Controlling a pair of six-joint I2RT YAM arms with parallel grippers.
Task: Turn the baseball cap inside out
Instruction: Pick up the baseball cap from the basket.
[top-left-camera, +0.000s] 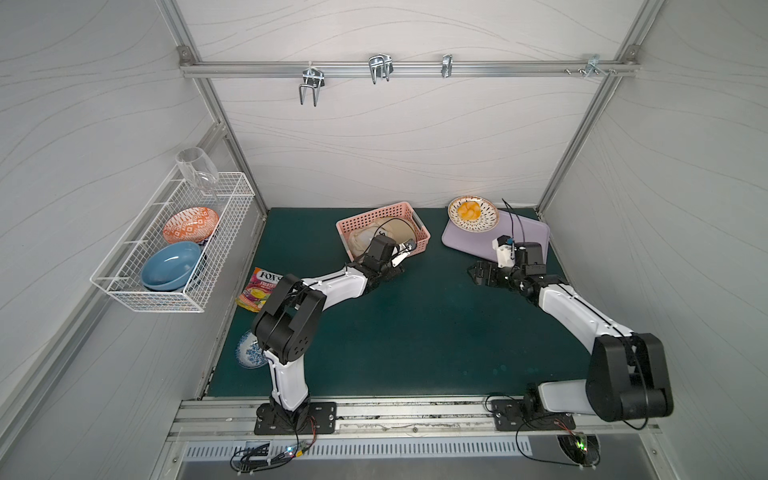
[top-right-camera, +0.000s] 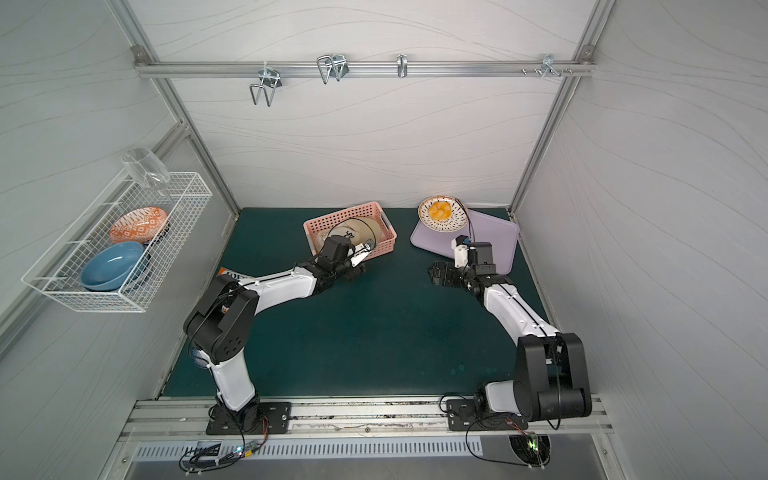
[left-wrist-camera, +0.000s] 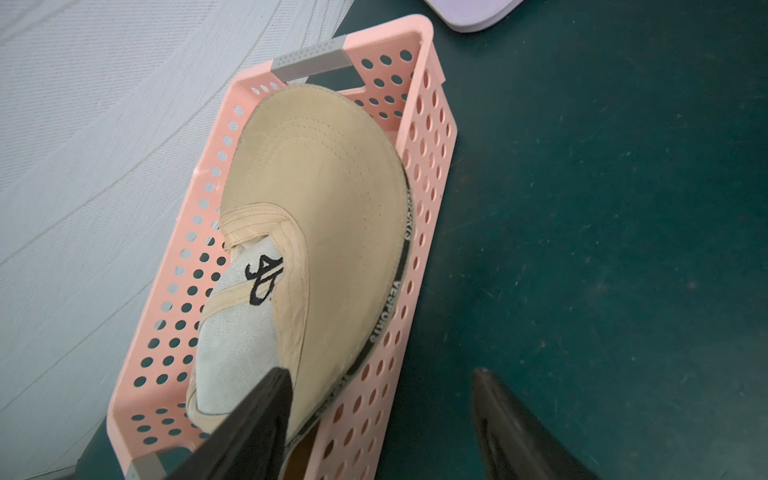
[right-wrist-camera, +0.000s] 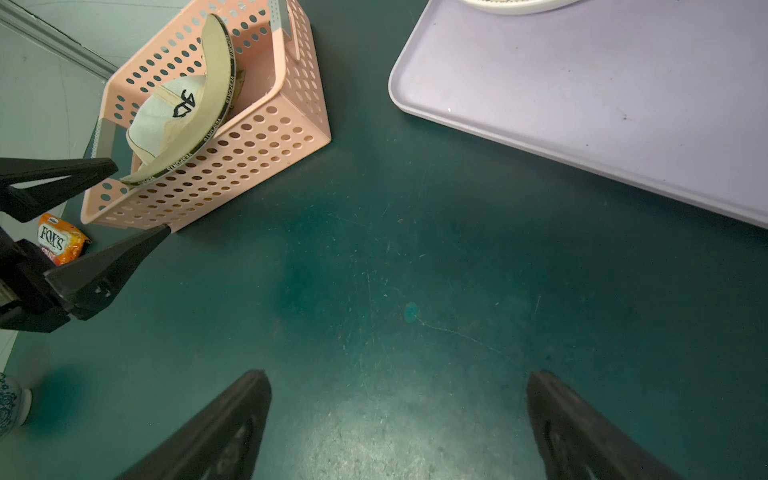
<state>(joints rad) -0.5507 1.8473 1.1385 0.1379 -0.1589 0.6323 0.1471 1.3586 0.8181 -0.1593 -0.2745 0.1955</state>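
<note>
Left wrist view: I see the baseball cap (left-wrist-camera: 324, 199) lying in the pink basket (left-wrist-camera: 432, 137), left of centre.
Left gripper (left-wrist-camera: 382, 374): jaws apart, one finger overlapping the cap, bottom of frame.
Right gripper (right-wrist-camera: 401, 374): jaws wide apart over the green mat (right-wrist-camera: 374, 270).

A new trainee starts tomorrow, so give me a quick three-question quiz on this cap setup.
1. Where is the cap?
2. True or false: the right gripper is shut.
3. The left gripper is nearest to: A) the snack packet, B) the pink basket, C) the purple tray.
Key: 1: in the pink basket. 2: false, its fingers stand wide apart. 3: B.
</note>
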